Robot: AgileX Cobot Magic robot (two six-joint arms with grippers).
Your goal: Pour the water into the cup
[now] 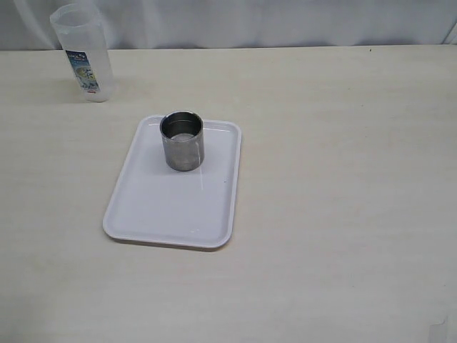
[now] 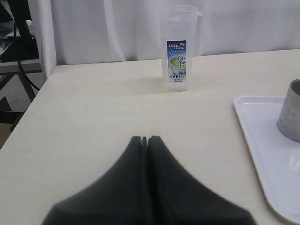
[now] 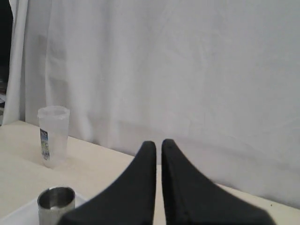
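The steel cup [image 1: 181,140] stands upright on the far part of a white tray [image 1: 153,207]. It also shows in the left wrist view [image 2: 291,110] and the right wrist view [image 3: 56,202]. Its inside looks shiny; I cannot tell whether it holds water. My left gripper [image 2: 145,139] is shut and empty, raised over the table, apart from the cup. My right gripper [image 3: 158,143] is shut to a thin slit and empty, raised and well short of the cup. Neither gripper shows in the exterior view.
A tall translucent plastic tumbler [image 1: 81,53] with a blue label stands upright at the table's far left, apart from the tray. It also shows in the left wrist view [image 2: 179,47] and right wrist view [image 3: 53,136]. A white curtain [image 1: 285,21] hangs behind the table.
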